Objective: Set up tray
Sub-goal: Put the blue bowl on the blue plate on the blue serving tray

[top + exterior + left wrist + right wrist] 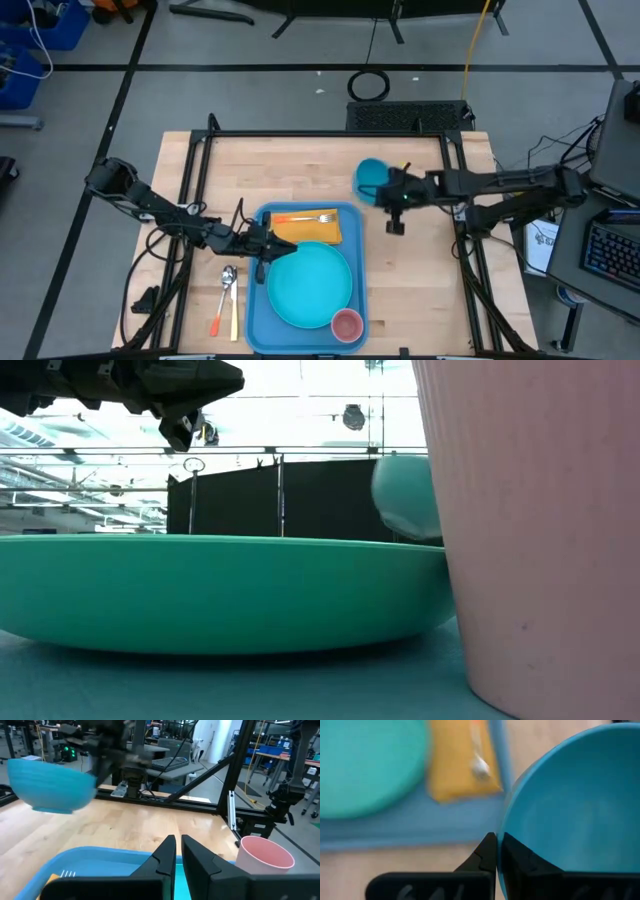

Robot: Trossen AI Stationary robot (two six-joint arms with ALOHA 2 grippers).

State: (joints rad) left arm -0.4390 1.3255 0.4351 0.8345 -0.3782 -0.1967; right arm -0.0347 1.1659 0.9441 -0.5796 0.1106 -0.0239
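The blue tray (258, 300) lies at the table's near middle. It carries a turquoise plate (310, 285), a yellow napkin (318, 231) with an orange-handled fork (305, 217), and a pink cup (347, 324). My left gripper (275, 243) is shut and hangs above the plate's left rim, clear of it in the low view (180, 430). My right gripper (385, 190) is shut on a blue bowl (369, 177) beyond the tray's far right corner. The left wrist view shows the bowl (50, 785) raised over the wood. My right gripper pinches the blue bowl by its rim (501, 865), one finger inside the hollow and one outside. The fingers come from the table's right, slanting down. The bowl is lifted clear of the table, its hollow facing up toward the wrist camera.
A spoon (227, 280) and a yellow-handled knife (235, 300) lie on the wood left of the tray. A black frame (330, 133) runs around the table. Bare wood shows right of the tray and along the far side.
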